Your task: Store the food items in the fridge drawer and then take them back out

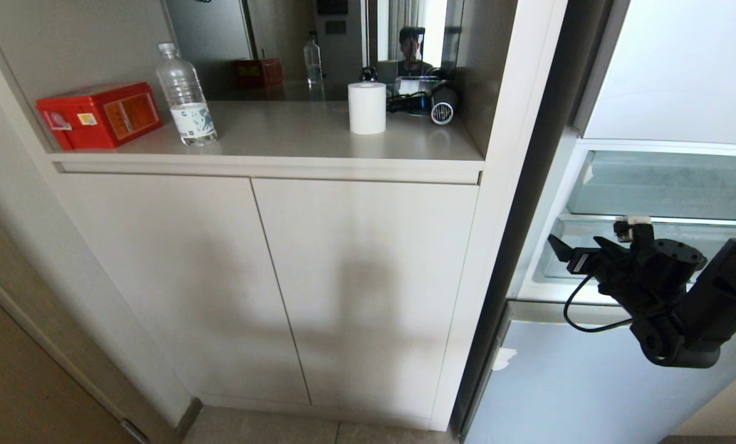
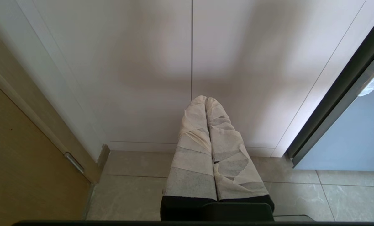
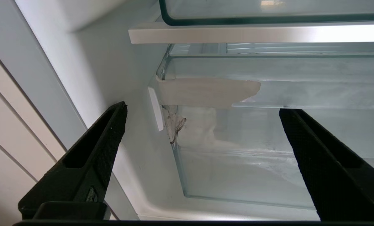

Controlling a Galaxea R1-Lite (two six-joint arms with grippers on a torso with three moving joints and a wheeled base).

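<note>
The fridge drawer (image 1: 562, 266) is clear plastic and sits low in the open fridge on the right. In the right wrist view the fridge drawer (image 3: 252, 169) fills the space ahead, with pale tape on the left end of its frosted front lip. No food items are in view. My right gripper (image 1: 590, 242) hovers just in front of the drawer's left part. Seen from the wrist, the right gripper (image 3: 202, 108) is open wide with nothing between its black fingers. My left gripper (image 2: 205, 99) hangs low near the floor, its taped fingers shut together and empty, facing the cabinet doors.
A glass shelf (image 1: 670, 185) lies above the drawer, and a pale blue lower fridge front (image 1: 590, 382) below it. On the counter to the left stand a red box (image 1: 99, 114), a water bottle (image 1: 186, 95), a paper roll (image 1: 367, 108) and a hair dryer (image 1: 442, 106). A person (image 1: 412, 52) shows in the mirror.
</note>
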